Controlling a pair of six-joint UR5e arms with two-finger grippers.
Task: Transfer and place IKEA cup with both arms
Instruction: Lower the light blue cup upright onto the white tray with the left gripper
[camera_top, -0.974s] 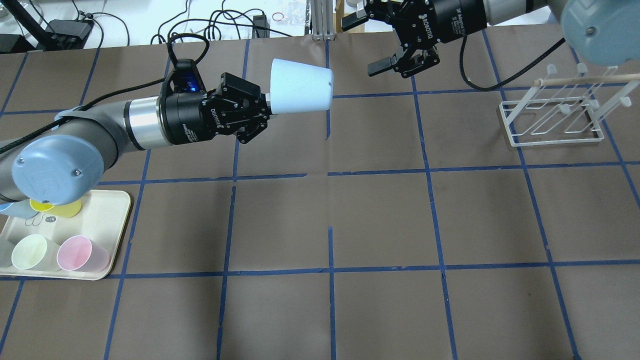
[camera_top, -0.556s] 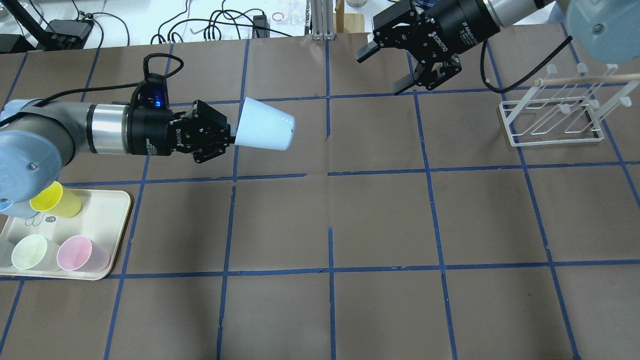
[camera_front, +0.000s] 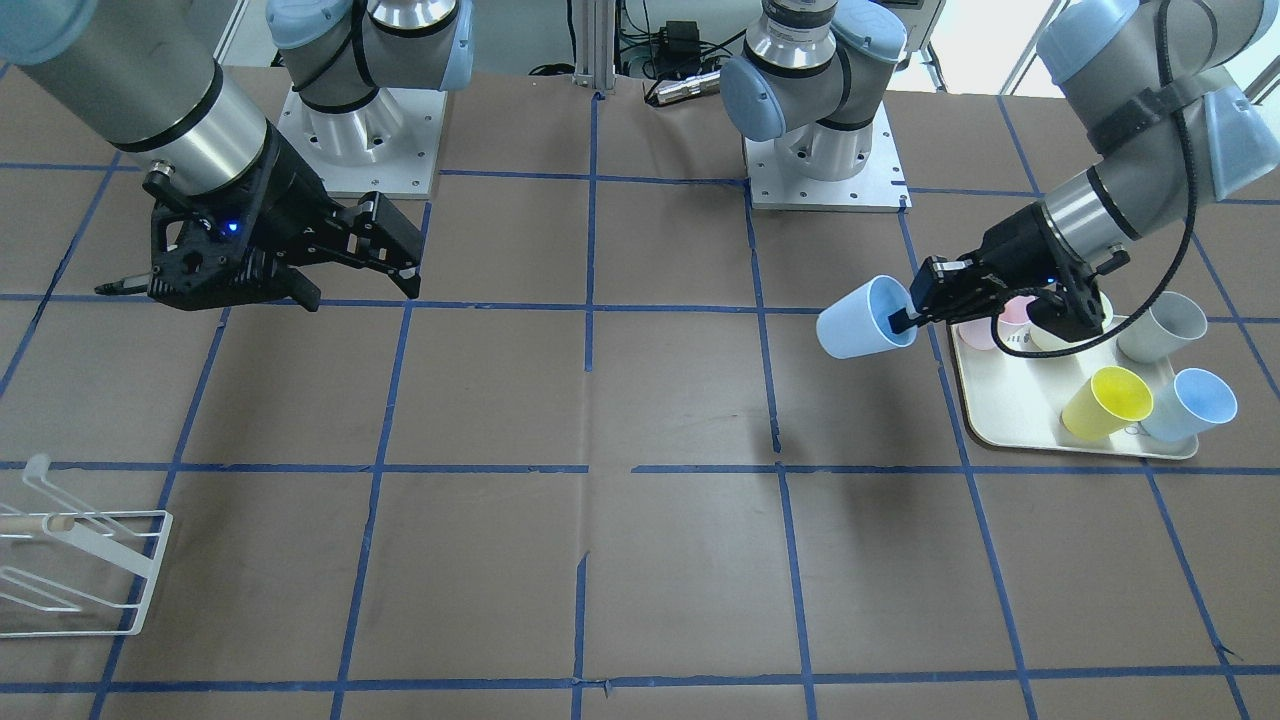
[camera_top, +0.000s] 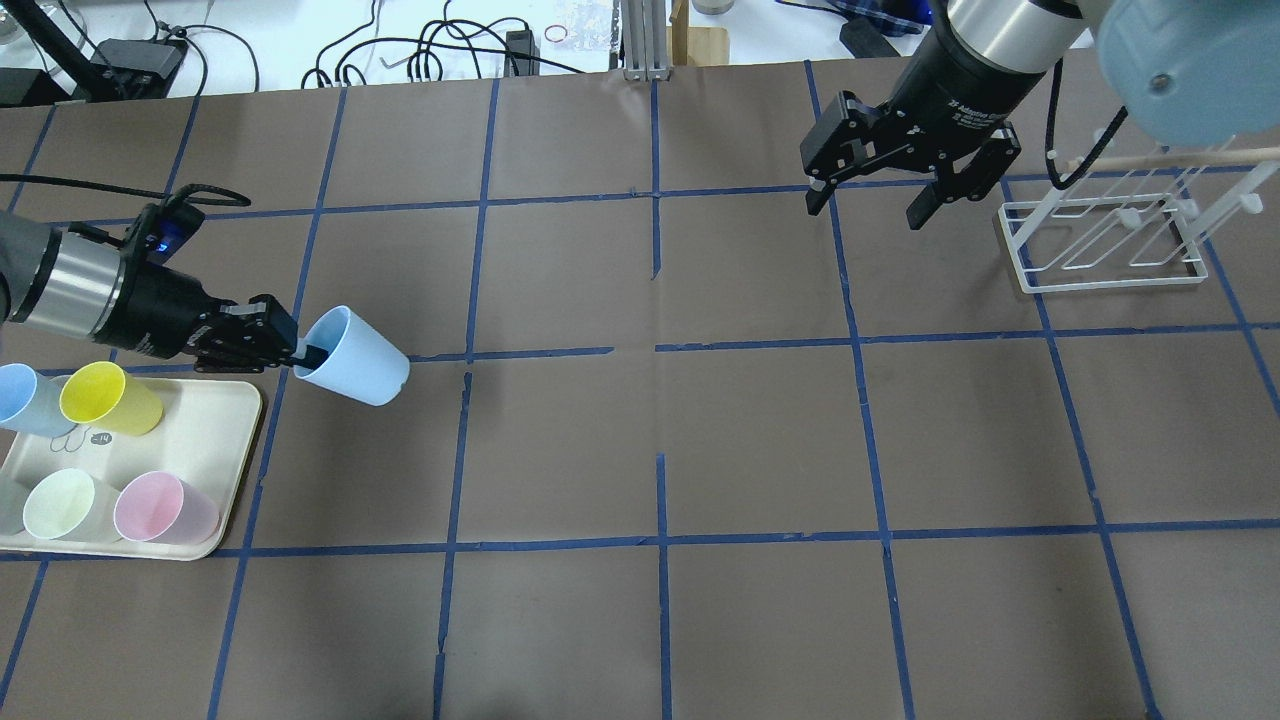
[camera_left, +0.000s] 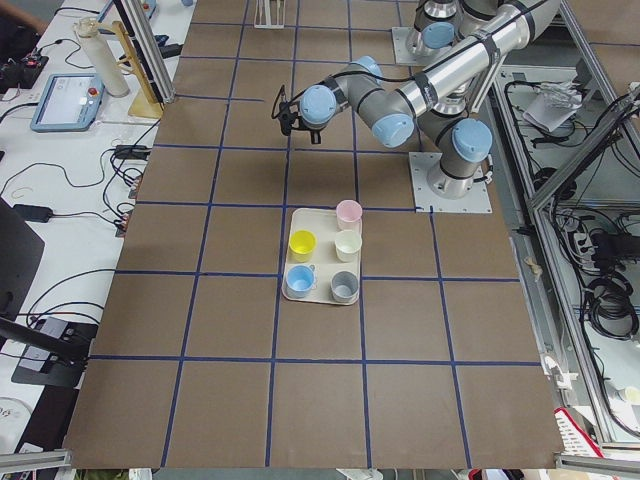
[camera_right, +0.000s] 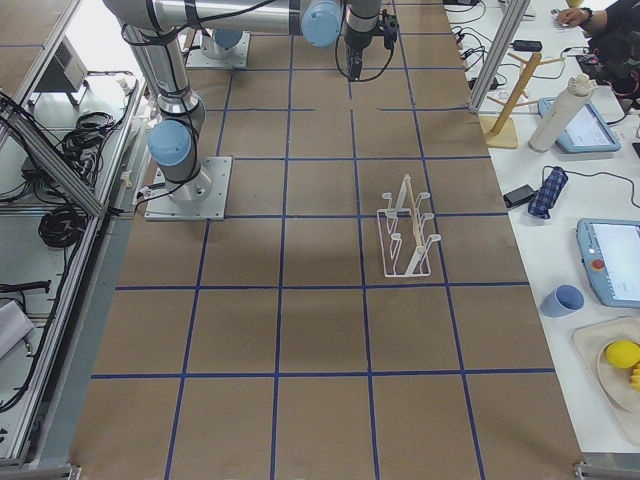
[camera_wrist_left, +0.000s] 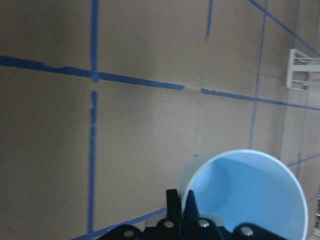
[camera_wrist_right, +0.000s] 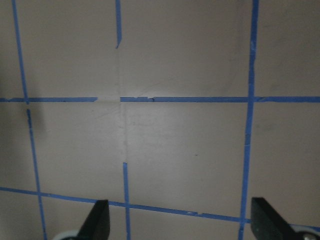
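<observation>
My left gripper (camera_top: 300, 352) is shut on the rim of the IKEA cup (camera_top: 352, 357), a pale light-blue tumbler. One finger is inside the cup and one outside. The cup is tilted, base pointing away from the gripper, just right of the tray's far corner. The front view shows the cup (camera_front: 865, 318) and the left gripper (camera_front: 905, 318). The left wrist view shows its deeper blue inside (camera_wrist_left: 245, 195). My right gripper (camera_top: 868, 208) is open and empty, pointing down left of the rack; it also shows in the front view (camera_front: 360, 290) and the right wrist view (camera_wrist_right: 181, 222).
A beige tray (camera_top: 215, 400) at the near left holds a yellow cup (camera_top: 110, 398), another light blue cup (camera_top: 25, 400), a pale green cup (camera_top: 60, 503), a pink cup (camera_top: 160, 507) and a grey cup (camera_front: 1160, 328). A white wire rack (camera_top: 1110, 235) stands far right.
My left arm has drawn back and down to the left with the cup, to beside the tray. My right gripper has swung right toward the rack and now points down, still open.
</observation>
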